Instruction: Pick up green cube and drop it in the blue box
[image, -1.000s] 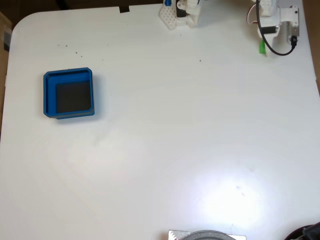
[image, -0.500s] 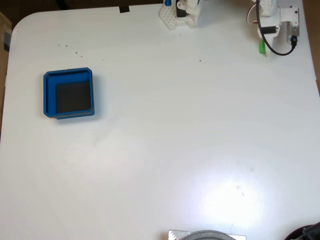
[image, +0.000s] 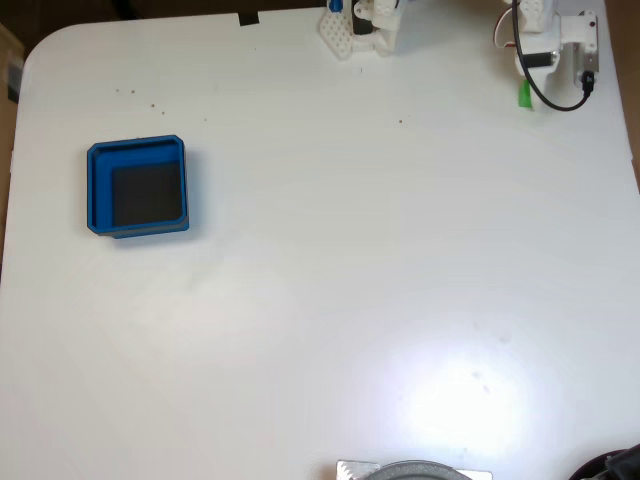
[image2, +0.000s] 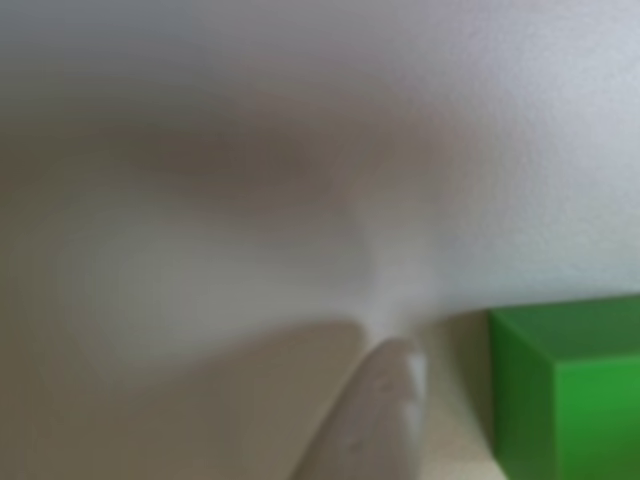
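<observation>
Simply plain bright green cube (image2: 565, 390)

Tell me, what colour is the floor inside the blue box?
Dark, blackish, inside bright blue walls of the blue box; clearest in the fixed view.

Overhead table (image: 350, 250) view; blurry tabletop close-up.

Fixed view bright, sharp; glare patch on table (image: 460, 400) lower right. Other view close, badly blurred, soft shadows.
</observation>
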